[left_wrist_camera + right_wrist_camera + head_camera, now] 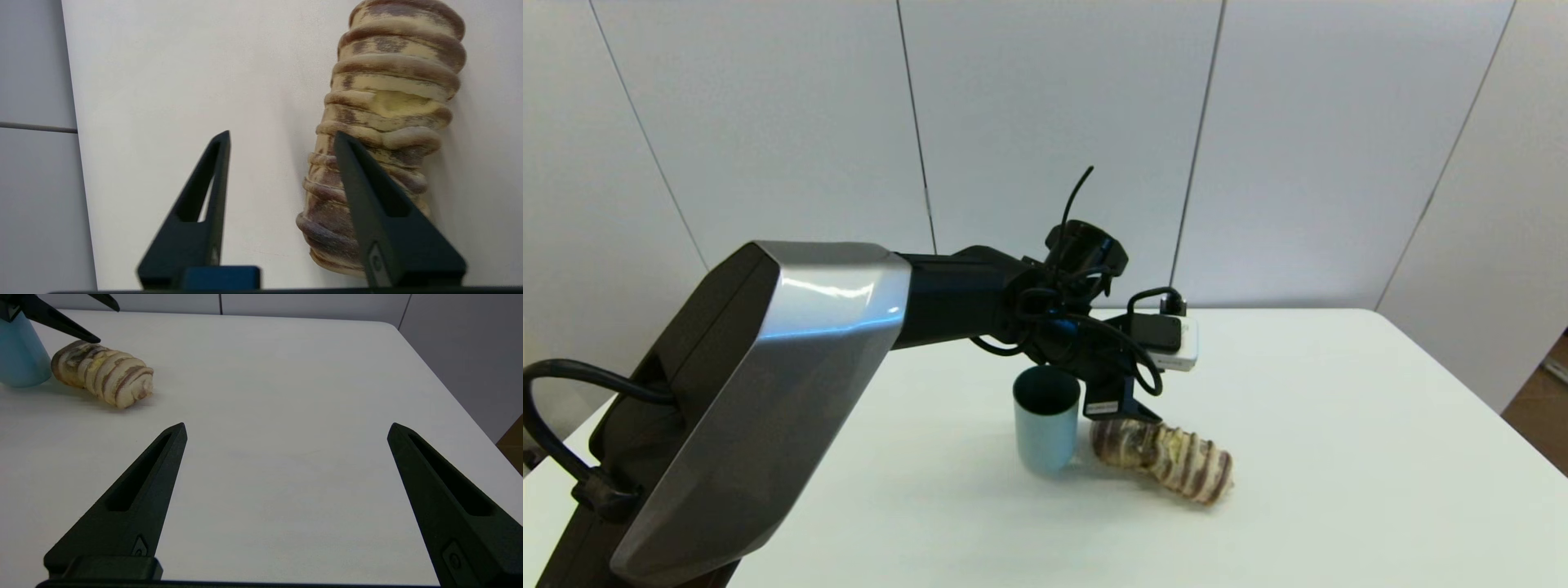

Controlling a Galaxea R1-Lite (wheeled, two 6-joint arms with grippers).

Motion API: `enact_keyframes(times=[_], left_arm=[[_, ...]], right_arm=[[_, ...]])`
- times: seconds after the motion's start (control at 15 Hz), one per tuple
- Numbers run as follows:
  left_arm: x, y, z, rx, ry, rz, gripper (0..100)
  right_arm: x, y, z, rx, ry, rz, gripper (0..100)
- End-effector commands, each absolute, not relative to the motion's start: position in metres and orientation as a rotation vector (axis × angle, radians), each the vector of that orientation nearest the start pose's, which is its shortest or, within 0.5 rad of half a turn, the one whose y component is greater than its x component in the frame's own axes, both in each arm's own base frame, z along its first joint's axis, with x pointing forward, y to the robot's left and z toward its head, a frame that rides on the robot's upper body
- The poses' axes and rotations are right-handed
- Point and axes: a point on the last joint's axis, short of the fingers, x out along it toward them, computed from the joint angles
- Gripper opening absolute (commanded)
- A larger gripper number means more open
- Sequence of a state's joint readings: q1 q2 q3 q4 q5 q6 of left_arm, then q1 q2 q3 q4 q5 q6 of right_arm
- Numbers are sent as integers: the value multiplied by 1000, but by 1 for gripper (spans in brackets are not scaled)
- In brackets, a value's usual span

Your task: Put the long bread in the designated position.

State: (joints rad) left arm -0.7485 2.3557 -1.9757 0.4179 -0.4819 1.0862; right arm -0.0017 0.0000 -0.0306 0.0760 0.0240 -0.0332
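The long bread, a tan loaf with dark crosswise stripes, lies flat on the white table, its near end close to the right of the light blue cup. My left gripper hangs just above the loaf's cup-side end. In the left wrist view it is open, with bare table between its fingers and one finger crossing in front of the bread. My right gripper stands wide open and empty, low over the table, well away from the bread. The designated position has no mark that I can see.
The cup stands upright, almost touching the loaf. A grey panelled wall rises behind the table's back edge. The table's right edge drops off to the floor.
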Motion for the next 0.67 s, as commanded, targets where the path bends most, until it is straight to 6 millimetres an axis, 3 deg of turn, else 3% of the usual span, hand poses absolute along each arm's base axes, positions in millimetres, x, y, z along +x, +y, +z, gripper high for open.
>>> enact_keyframes(times=[0.07, 0.4, 0.53, 0.67], left_arm=[[338, -329, 147, 1000, 120, -1509, 100], [336, -326, 159, 998, 94, -1496, 100], [329, -318, 187, 979, 54, -1458, 100], [317, -300, 232, 945, -2, -1381, 100]], right_arm=[[-25, 1, 76, -35, 47, 24, 100], [-25, 1, 76, -35, 47, 24, 100], [-25, 1, 76, -35, 47, 24, 100], [-25, 1, 76, -33, 47, 24, 100]])
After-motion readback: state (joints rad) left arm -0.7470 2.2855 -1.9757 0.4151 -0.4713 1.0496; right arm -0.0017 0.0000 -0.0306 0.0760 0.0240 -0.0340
